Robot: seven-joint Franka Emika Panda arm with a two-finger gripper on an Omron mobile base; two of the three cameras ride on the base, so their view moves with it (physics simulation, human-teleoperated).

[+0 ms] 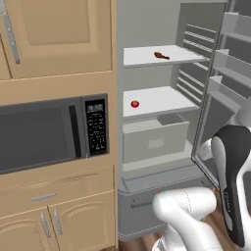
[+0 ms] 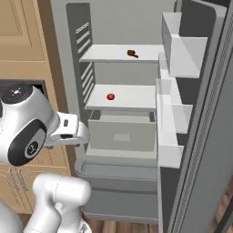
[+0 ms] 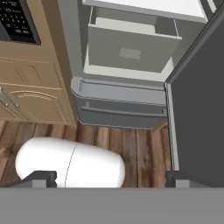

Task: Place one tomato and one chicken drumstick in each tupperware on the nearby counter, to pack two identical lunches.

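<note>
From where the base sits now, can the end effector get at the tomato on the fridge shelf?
Probably yes. The fridge door stands open and the tomato lies alone near the front edge of the middle shelf, nothing in front of it. The end effector is open but points down at the floor, so it must first swing up.

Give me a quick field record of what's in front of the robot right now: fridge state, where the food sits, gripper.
fridge door: open, swung to the right
upper shelf: one chicken drumstick, lying toward the middle of the shelf
lower shelf: one tomato, near the left end
drawer: grey drawer directly below the tomato's shelf, pulled slightly out
microwave: built into the tan cabinets left of the fridge
gripper: open, holding nothing, pointed down at the wood floor in front of the fridge
</note>
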